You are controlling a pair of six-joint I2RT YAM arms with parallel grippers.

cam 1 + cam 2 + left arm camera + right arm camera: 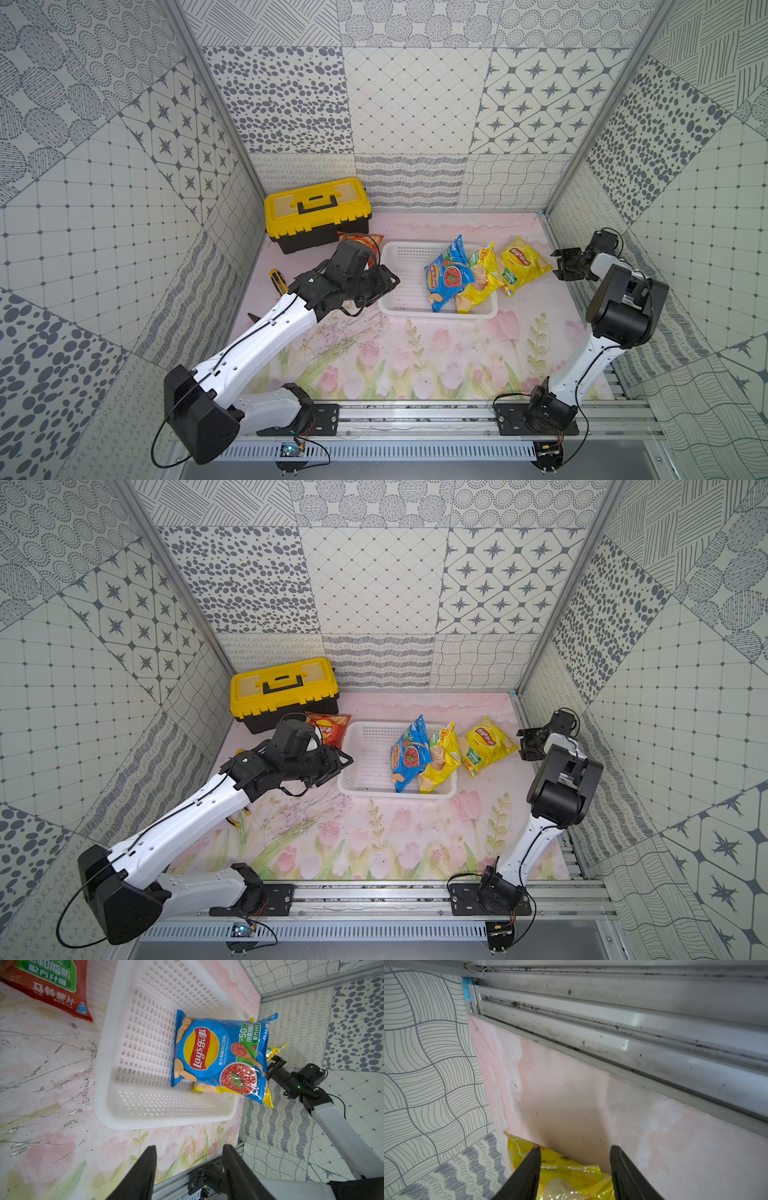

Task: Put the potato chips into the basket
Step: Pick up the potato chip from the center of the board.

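Found blue bag (449,276) and one yellow bag (482,278) propped inside basket (436,314), centre frame. Noted second yellow bag (523,262) just right of it and red bag (330,727) upper left by toolbox (316,208): half remaining. Observed left gripper (190,1147) open, empty; right gripper (576,1148) open, astride second yellow bag's edge

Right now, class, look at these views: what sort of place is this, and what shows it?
Probably a robot test booth, not a home: patterned panel walls, a left arm and right arm bolted to a rail, and staged props, chips, basket, toolbox, on a flowered mat.
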